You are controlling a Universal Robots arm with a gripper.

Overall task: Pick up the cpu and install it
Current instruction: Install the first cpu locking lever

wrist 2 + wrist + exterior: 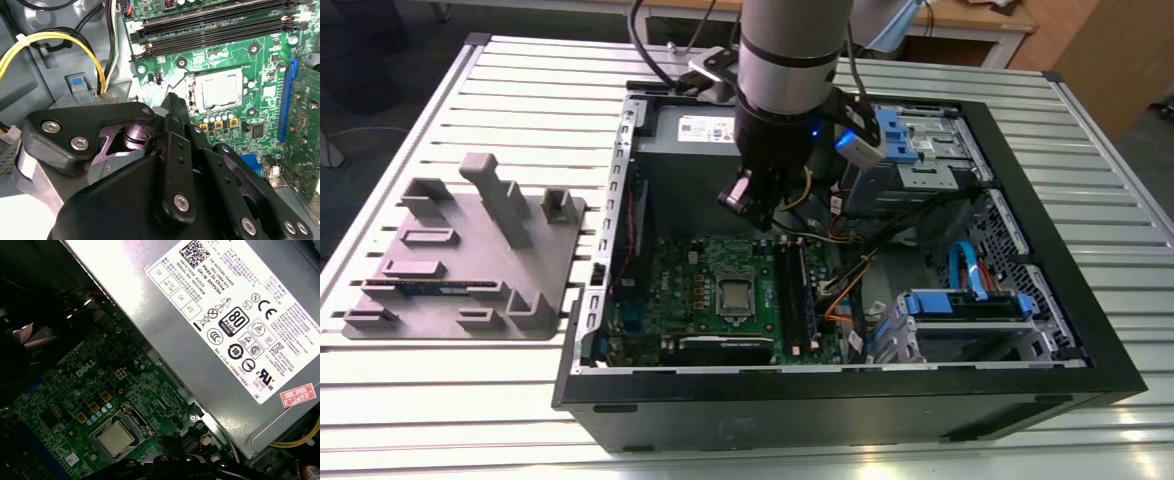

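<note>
The gripper (pixel 750 200) hung closed on nothing inside the open case (pixel 854 405), toward its far side, by the power supply (pixel 700 130). That suggested the cpu (pixel 734 297) was already placed. It lay flat in the socket (pixel 190 87) at the middle of the board (pixel 680 270), 1 chip, apart from the gripper and nearer.

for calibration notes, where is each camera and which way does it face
Exterior view: off the arm, high, looking down into the open computer case; arm and gripper hang over it.
Second wrist view: on the wrist, looking past the gripper at the motherboard.
First wrist view: on the wrist, facing the power supply and motherboard.
Shared: cpu in its socket.
</note>
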